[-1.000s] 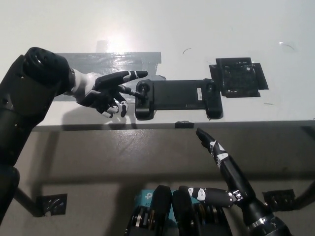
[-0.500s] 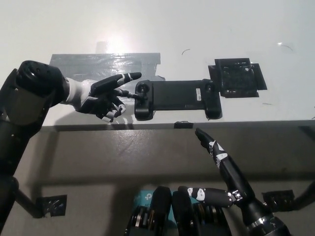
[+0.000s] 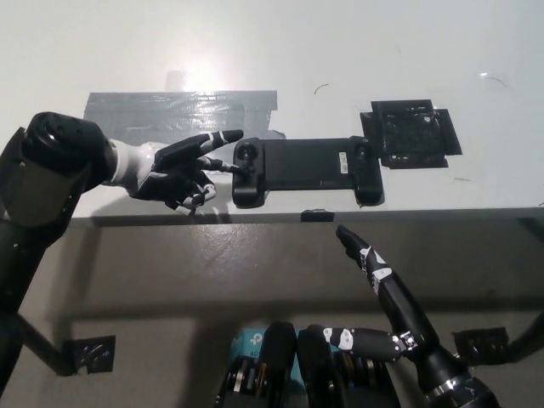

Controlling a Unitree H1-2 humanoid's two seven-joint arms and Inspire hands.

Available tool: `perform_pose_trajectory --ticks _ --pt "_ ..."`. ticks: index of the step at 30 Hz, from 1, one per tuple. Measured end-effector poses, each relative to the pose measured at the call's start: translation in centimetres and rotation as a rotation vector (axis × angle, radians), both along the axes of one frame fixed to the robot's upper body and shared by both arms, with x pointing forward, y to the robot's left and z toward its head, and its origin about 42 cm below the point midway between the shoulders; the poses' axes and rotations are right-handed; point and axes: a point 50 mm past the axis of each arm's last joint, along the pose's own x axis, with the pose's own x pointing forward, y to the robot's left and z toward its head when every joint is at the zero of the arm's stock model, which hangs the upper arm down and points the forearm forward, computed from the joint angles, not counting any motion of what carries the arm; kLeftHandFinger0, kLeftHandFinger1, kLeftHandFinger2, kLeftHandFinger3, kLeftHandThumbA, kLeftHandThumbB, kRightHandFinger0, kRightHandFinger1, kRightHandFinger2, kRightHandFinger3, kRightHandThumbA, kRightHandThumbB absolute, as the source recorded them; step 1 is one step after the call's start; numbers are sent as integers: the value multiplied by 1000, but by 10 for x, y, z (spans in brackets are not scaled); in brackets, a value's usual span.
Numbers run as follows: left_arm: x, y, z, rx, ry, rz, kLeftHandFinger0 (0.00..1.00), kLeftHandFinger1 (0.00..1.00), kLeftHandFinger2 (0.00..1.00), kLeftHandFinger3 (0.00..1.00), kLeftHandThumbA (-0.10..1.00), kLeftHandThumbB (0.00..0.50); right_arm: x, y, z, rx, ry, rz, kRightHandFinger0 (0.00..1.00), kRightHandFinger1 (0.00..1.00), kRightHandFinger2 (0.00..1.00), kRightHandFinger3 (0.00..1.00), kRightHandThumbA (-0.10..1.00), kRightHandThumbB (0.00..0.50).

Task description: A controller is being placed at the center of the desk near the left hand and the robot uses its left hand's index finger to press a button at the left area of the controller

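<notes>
A black controller (image 3: 306,168) lies flat near the front edge of the white desk (image 3: 340,51), at its middle. My left hand (image 3: 183,168) hovers just left of it, fingers spread and holding nothing. One finger reaches right and its tip touches the controller's left end, just below the round stick (image 3: 247,153). My black right hand (image 3: 374,272) hangs below the desk's front edge at the lower right, fingers extended, holding nothing.
A strip of grey tape (image 3: 178,110) lies on the desk behind my left hand. A black square pad (image 3: 410,133) sits right of the controller. The desk's front edge (image 3: 306,217) runs just below the controller.
My left arm has drawn back to the left and lowered a little, while the pointing finger stays at the controller's left end. The controller and right hand have barely moved.
</notes>
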Motion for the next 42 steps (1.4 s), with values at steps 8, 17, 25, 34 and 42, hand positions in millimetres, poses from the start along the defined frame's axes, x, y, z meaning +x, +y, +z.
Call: perform_pose_trajectory --ticks 8,17,25,34,42 --pt "-23 4 44 -54 -125 -116 0 0 176 1000 1000 421 0 0 0 -1 1 2 1000 1000 1000 1000 960 248" --pt "-61 -1 67 -142 -249 -229 711 141 237 1000 1000 310 0 0 -4 -3 15 1 1000 1000 1000 1000 958 260" --pt "-139 -15 4 -365 -323 -176 1000 1000 1000 1000 1000 284 -2 0 -8 -5 28 0 1000 1000 1000 1000 964 259" --pt "-223 -34 -122 -550 -210 161 1000 1000 1000 1000 1000 240 -9 -2 -19 -8 66 -7 1000 1000 1000 1000 947 249" --pt "-236 -29 -164 -523 -243 359 1000 1000 1000 1000 1000 277 -9 -2 -22 -8 77 -9 1000 1000 1000 1000 947 253"
